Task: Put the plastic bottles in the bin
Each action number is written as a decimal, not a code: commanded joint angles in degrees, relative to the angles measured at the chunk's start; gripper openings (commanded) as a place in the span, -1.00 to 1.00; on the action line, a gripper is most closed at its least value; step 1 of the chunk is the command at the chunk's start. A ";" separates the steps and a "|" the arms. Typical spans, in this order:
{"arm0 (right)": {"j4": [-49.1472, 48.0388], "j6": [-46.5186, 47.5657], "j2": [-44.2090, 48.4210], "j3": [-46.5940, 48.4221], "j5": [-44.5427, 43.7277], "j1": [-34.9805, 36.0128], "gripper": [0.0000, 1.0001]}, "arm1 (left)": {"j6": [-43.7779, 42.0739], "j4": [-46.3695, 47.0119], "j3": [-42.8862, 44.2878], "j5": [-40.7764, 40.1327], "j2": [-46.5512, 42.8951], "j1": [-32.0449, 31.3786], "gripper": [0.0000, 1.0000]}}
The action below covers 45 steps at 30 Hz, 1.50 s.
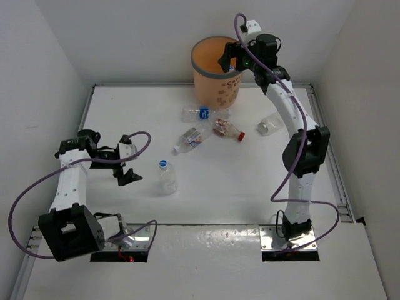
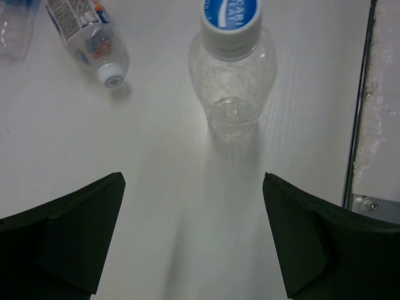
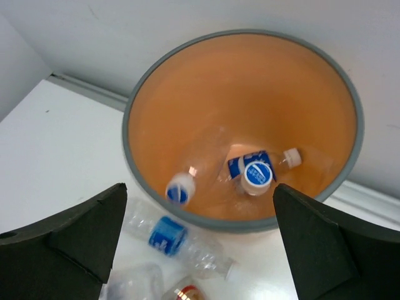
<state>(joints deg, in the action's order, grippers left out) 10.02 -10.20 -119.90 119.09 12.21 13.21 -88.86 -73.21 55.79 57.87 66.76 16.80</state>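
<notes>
Jaws gape empty, left and right — blue cap (image 2: 231,14) lettering cropped, unreadable.

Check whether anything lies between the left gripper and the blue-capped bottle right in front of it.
Nothing visible does. The left gripper stands open and faces the blue-capped bottle across bare table. The labelled bottle with the white cap lies off to one side, outside that straight line.
</notes>
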 commanded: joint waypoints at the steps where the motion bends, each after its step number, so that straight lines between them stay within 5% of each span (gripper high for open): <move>1: -0.09 -4.56 8.62 -2.53 1.32 0.32 0.96 | -6.32 -1.41 -1.73 3.82 -1.46 -2.29 0.99; 9: 5.35 -7.03 24.07 -14.83 6.42 -1.34 0.99 | -4.30 2.45 -1.66 7.08 2.76 -9.57 0.99; 18: 9.06 -4.30 34.02 -26.79 7.48 -3.37 0.99 | 13.70 19.15 -2.70 5.85 5.31 -17.06 0.99; 37: 11.34 -2.46 36.66 -30.58 8.27 -4.95 0.99 | 10.99 20.48 -0.95 7.61 9.87 -25.23 0.99; 40: 11.60 -2.20 36.93 -30.93 8.27 -5.04 0.99 | 11.60 20.48 -0.24 7.08 10.57 -25.76 0.69; 45: 12.47 -1.41 37.28 -31.81 8.71 -5.74 0.99 | 12.65 19.95 2.65 6.03 13.38 -26.38 -0.11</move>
<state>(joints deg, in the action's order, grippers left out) 22.87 -12.80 -84.79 87.79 20.01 8.08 -75.72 -53.08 55.18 62.06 78.65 -8.95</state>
